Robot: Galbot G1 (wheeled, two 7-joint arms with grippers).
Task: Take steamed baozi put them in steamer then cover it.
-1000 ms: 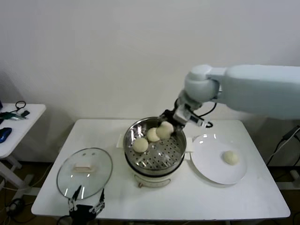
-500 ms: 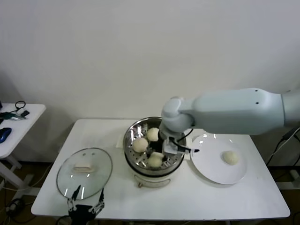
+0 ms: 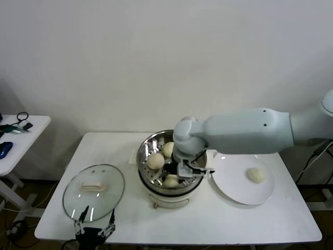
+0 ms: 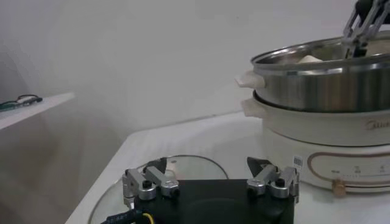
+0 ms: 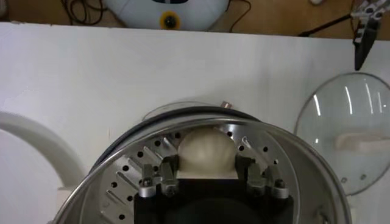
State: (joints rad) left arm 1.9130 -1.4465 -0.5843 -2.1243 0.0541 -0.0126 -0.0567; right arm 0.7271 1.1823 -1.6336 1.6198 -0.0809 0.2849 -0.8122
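Jaws of the left gripper stand spread, parked at the lower left of the head view at the near table edge, just in front of the cover. Cover lies flat on the table, handle up, left of the steamer and apart from it.

Right gripper is down inside the steamer at frame centre; its jaws flank a baozi in the near part of the tray, fingers close on either side. Whether they press the bun or have let go: cannot tell. Bun rests on the perforated tray.

Two more baozi sit in the far left part of the tray, one nearer, one behind it, touching or nearly so.

Fourth baozi lies on the white plate, right of the steamer
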